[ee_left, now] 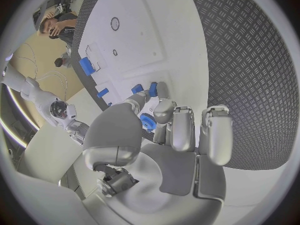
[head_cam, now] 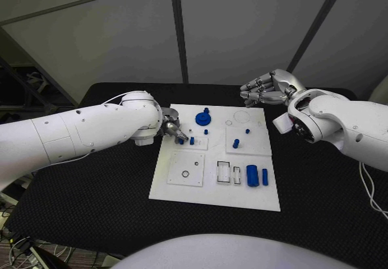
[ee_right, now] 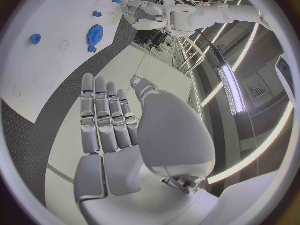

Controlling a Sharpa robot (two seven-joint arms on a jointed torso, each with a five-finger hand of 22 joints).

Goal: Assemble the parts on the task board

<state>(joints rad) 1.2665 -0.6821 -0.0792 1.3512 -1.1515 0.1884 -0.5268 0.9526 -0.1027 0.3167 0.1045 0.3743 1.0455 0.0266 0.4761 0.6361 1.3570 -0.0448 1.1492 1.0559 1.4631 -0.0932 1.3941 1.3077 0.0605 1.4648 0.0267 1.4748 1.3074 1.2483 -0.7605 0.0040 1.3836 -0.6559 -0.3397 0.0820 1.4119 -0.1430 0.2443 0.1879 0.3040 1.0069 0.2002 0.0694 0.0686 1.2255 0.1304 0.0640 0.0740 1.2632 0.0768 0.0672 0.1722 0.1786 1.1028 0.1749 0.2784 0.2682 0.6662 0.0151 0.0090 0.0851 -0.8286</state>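
Observation:
The white task board [head_cam: 217, 193] lies mid-table. On it a blue gear [head_cam: 202, 118] [ee_right: 95, 33] sits near the back, with small blue pegs [head_cam: 235, 143] around it. Two blue cylinders [head_cam: 257, 175] [ee_left: 86, 65] lie at the front right. My left hand [head_cam: 171, 126] [ee_left: 165, 130] hovers over the board's left edge. Its thumb and one finger reach toward two small blue parts [head_cam: 186, 140] [ee_left: 145, 88], with one of these between their tips; the gear [ee_left: 147, 121] shows through the gap. My right hand [head_cam: 267, 88] [ee_right: 109, 120] is raised beyond the board's back right corner, fingers straight, holding nothing.
The board carries raised white plates [head_cam: 186, 168] with round holes and two rectangular slots [head_cam: 228, 172] at the front. Black table [head_cam: 89, 190] surrounds the board on all sides. My left forearm [head_cam: 81, 134] crosses the table's left part.

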